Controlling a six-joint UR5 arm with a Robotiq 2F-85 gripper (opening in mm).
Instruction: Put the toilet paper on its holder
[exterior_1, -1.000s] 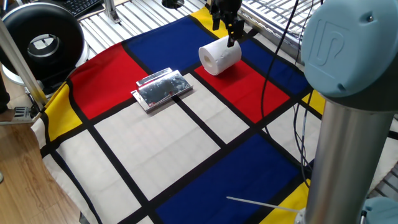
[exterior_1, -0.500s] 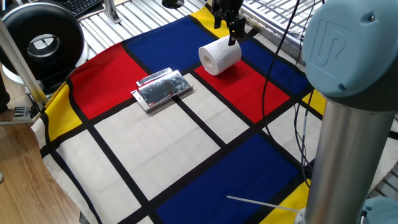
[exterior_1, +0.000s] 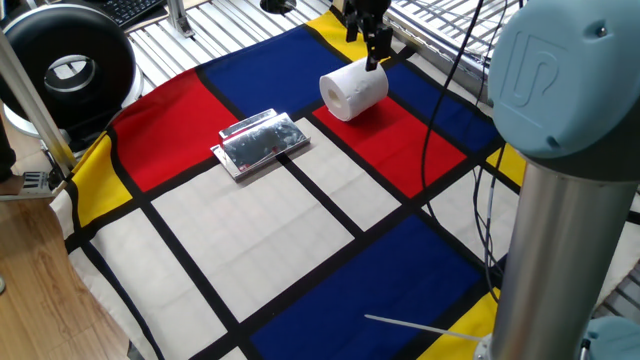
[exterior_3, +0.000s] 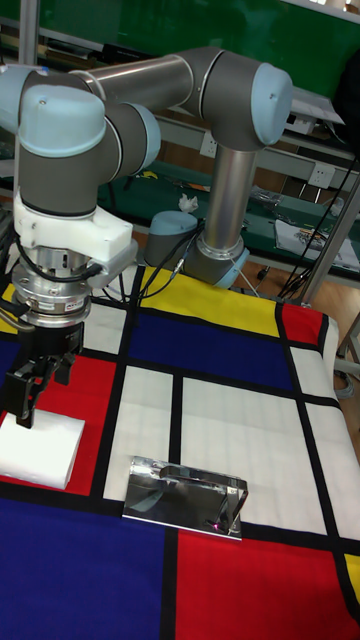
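The toilet paper (exterior_1: 353, 92) is a white roll lying on its side on a red patch of the checked cloth, at the far side of the table. It also shows at the left edge of the tall fixed view as the toilet paper (exterior_3: 38, 450). My gripper (exterior_1: 363, 48) hangs just above the roll's back end, open, with nothing between its fingers; in the tall fixed view the gripper (exterior_3: 42, 385) has one fingertip close over the roll's top. The holder (exterior_1: 262, 142), a shiny silver plate, lies to the left of the roll, apart from it; the holder (exterior_3: 185, 493) has one raised end.
A big black round device (exterior_1: 68, 68) stands at the back left. Metal racks and hanging cables (exterior_1: 440, 100) run along the far right. My arm's grey column (exterior_1: 560, 170) fills the right foreground. A thin white stick (exterior_1: 420, 325) lies near the front edge.
The gripper has edged very slightly upward above the roll. The roll and the holder have not moved.
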